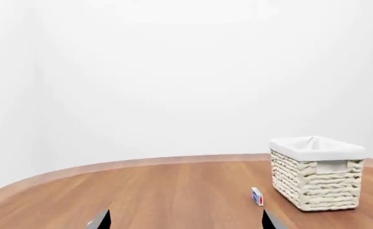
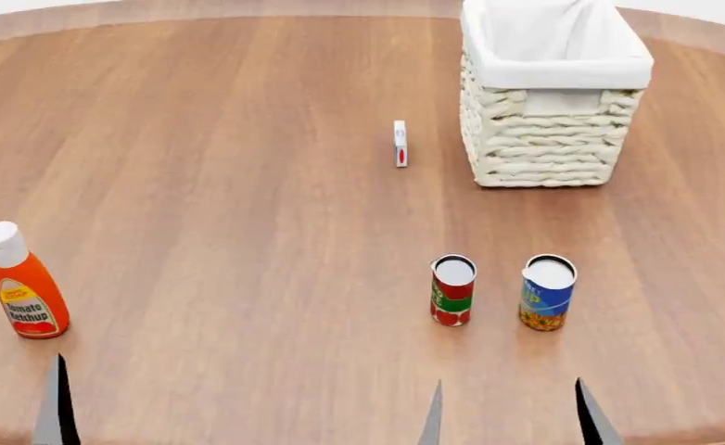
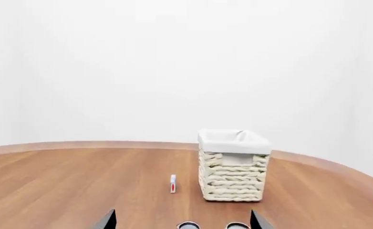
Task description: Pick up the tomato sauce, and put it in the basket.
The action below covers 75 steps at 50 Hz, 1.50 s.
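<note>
Red-labelled tomato sauce (image 2: 453,290) is looking rigid, smooth, likely slippery; I'm favouring a mid-body side grip. Right gripper (image 2: 513,413) is sitting wide open, empty.

Picture edges cut off both hands; small box (image 2: 400,144) print unreadable.

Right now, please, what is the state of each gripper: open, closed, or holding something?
Left gripper: open, holding nothing.
Right gripper: open, holding nothing; the tomato sauce stands free on the table.
</note>
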{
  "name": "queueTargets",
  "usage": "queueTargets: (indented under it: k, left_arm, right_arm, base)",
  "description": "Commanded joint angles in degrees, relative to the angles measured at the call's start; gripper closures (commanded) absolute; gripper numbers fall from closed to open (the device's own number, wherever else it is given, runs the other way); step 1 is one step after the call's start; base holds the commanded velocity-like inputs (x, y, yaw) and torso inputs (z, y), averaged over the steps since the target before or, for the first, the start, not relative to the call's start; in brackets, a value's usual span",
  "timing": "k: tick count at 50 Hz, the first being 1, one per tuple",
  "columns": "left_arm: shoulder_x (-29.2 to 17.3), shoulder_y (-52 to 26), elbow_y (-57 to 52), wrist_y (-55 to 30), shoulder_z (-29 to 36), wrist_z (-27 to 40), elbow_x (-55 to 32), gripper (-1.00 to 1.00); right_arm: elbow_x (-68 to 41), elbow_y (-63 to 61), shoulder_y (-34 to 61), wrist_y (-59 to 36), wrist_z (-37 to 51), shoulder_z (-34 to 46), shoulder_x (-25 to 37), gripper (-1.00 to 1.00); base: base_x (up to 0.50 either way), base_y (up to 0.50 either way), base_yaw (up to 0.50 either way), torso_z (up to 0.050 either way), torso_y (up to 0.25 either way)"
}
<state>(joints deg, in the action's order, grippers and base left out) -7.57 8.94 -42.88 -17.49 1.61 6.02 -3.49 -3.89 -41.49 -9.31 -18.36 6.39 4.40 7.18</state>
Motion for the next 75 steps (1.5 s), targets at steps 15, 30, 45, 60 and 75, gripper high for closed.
queueTargets:
  k: [15,30,45,60,75]
  left_arm:
    - [-2.7,4.1,-12.3,-3.5,-0.9,1.3,-2.3,-1.00]
    - [-3.5,4.8,-13.3,-3.1,-0.2,2.0,-2.9,-1.00]
    - [-4.1,4.5,-12.8,-2.7,0.4,2.9,-2.9,-1.00]
    - [-4.5,5.6,-11.9,-0.6,0.6,3.5,-3.3,-1.00]
    - [-5.0,6.2,-11.7,0.5,1.9,4.2,-2.6,-1.00]
  right_arm:
    - [-5.5,-17.2,-7.7,-3.3,1.7,-4.5,3.3,-1.00]
    - [-13.3,-18.0,-7.9,1.1,20.1,1.7,19.8,-1.00]
    - [-12.9,-15.3,-8.6,4.9,19.3,2.4,20.8,-1.00]
    - [-12.8,-14.8,-9.0,5.7,19.5,3.1,21.3,-1.00]
    - [-13.0,-13.7,-9.3,6.9,19.8,3.3,21.7,-1.00]
  base:
    - [0.00,0.00,0.00,0.000,0.000]
    - [0.01,0.00,0.00,0.000,0.000]
    - [0.38,0.00,0.00,0.000,0.000]
    - [0.45,0.00,0.00,0.000,0.000]
    - [0.45,0.00,0.00,0.000,0.000]
